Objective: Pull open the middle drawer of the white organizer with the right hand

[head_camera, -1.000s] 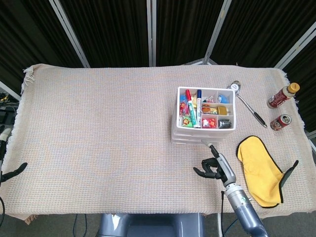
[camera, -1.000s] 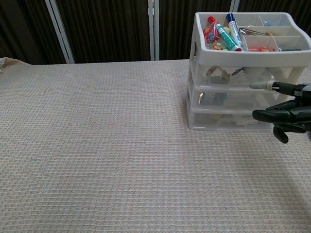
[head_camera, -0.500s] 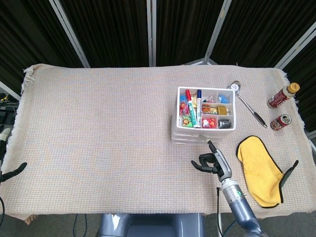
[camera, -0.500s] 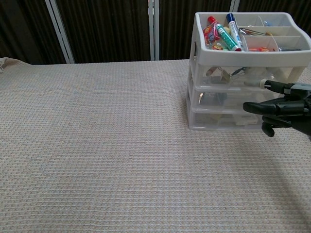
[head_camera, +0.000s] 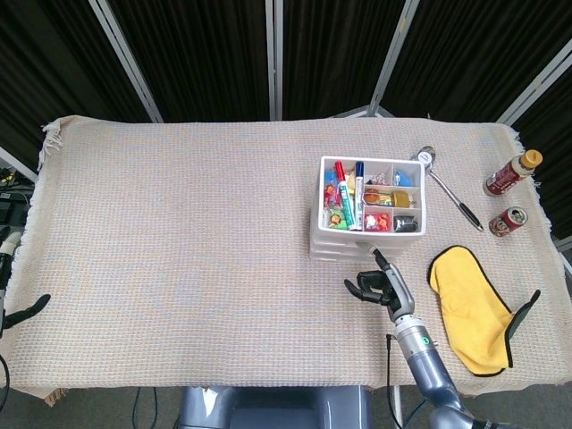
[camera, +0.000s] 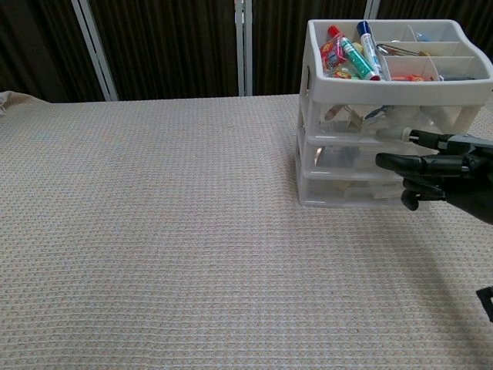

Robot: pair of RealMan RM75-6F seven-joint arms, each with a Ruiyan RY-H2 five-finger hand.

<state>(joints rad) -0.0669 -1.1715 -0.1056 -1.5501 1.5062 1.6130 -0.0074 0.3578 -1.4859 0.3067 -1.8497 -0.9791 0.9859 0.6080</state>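
The white organizer stands right of centre on the cloth, its top tray full of markers and small items. In the chest view its three clear drawers face me, and the middle drawer looks closed. My right hand hovers just in front of the organizer, holding nothing. In the chest view the right hand has its fingers stretched leftward across the drawer fronts at middle-drawer height. One white-tipped finger lies higher, near the top drawer's lower edge. At the far left table edge only a dark tip of my left hand shows.
A yellow cloth lies right of the hand, with a dark flap at its edge. Behind it are a metal ladle with a black handle, a brown bottle and a can. The woven tablecloth spreads left.
My right hand has moved left and closer to the organizer's front, and its fingers now reach across the drawer faces. The drawers look as they did.
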